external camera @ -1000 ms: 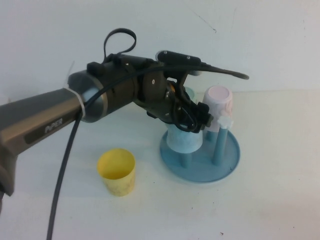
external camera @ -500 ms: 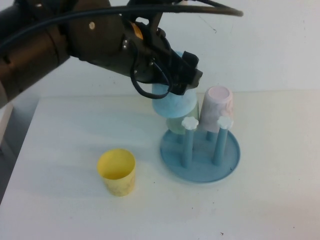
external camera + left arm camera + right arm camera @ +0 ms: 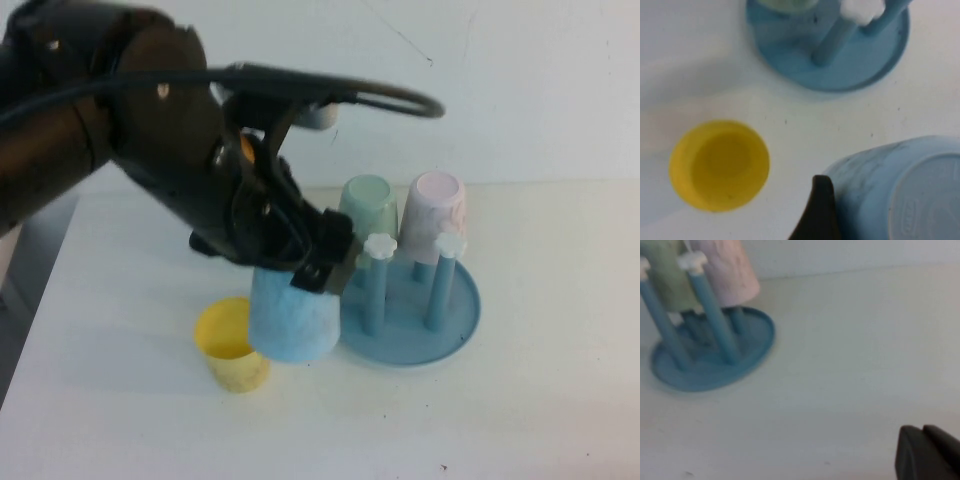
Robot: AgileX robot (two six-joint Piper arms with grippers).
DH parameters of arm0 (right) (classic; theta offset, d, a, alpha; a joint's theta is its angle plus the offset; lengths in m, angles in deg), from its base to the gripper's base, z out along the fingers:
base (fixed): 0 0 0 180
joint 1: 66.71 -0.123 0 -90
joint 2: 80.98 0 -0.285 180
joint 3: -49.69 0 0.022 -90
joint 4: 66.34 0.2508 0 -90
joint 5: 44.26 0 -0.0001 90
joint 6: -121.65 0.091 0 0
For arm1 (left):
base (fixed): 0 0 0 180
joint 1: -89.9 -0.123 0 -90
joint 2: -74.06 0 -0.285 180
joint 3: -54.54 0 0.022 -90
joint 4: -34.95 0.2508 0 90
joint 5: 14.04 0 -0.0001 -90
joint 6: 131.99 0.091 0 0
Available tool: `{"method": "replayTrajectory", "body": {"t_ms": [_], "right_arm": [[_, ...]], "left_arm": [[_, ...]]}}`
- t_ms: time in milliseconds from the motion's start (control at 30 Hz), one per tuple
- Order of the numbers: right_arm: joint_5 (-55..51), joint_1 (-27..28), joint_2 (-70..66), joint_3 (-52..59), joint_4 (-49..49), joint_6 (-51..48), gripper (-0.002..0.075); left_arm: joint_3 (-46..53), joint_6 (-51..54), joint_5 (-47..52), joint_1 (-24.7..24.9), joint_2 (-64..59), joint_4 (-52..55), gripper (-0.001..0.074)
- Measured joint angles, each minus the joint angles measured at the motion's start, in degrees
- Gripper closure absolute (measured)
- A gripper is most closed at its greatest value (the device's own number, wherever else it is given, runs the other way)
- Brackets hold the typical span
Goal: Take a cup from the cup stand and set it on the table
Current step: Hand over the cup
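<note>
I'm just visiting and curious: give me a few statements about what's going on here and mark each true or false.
1. The left hand holds the light blue cup. True.
2. That cup sits on a peg of the cup stand. False: it is off the stand, between it and the yellow cup.
3. A mint green cup and a pink cup hang upside down on the stand. True.
4. The yellow cup lies on its side. False: it stands upright, mouth up.
5. The right hand grips a cup. False: it is shut on nothing, above the table.
</note>
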Motion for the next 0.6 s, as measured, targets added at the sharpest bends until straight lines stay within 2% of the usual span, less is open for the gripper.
{"method": "replayTrajectory", "body": {"t_ms": [167,233,367,600], "right_arm": [[0.0,0.0,0.0,0.0,23.1,2.3,0.0727],[0.1,0.0,0.0,0.0,28.3,2.4,0.0727],[1.9,0.0,0.0,0.0,31.6,1.6,0.0727],[2.5,0.0,0.0,0.0,32.8,-2.4,0.0727]], "left_arm": [[17.9,-9.9,-8.3,0.0,7.4,-0.1,0.0163],[24.1,-13.8,-12.1,0.0,11.1,-1.0,0.0163],[29.1,-17.2,-16.6,0.0,16.6,-6.7,0.0163],[29.4,-19.0,-26.6,0.0,18.8,-26.1,0.0163]]}}
